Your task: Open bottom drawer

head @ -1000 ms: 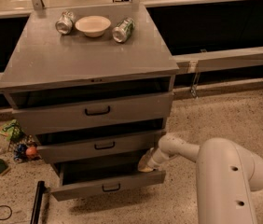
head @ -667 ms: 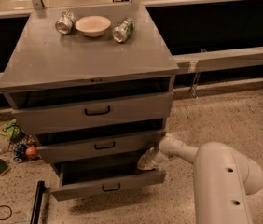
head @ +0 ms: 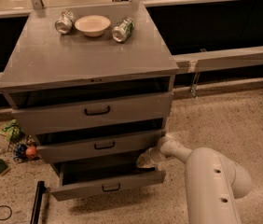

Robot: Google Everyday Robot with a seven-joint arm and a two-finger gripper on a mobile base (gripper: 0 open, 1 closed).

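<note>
The grey cabinet (head: 89,59) has three drawers. The bottom drawer (head: 108,186), with a small black bar handle (head: 111,188), is pulled out the farthest, and its dark inside shows above its front. The middle drawer (head: 99,146) and the top drawer (head: 94,111) stand slightly out. My gripper (head: 145,160) is at the end of the white arm (head: 211,181), at the right end of the bottom drawer's opening, just under the middle drawer's front.
A white bowl (head: 92,25) and two cans (head: 64,22) (head: 123,29) lie on the cabinet top. Small colourful clutter (head: 15,143) lies on the floor at the left. A black bar (head: 37,202) lies by the drawer's left corner. Speckled floor (head: 224,120) spreads to the right.
The arm has shifted slightly left and closer to the cabinet. The bottom drawer stands about as far out as before.
</note>
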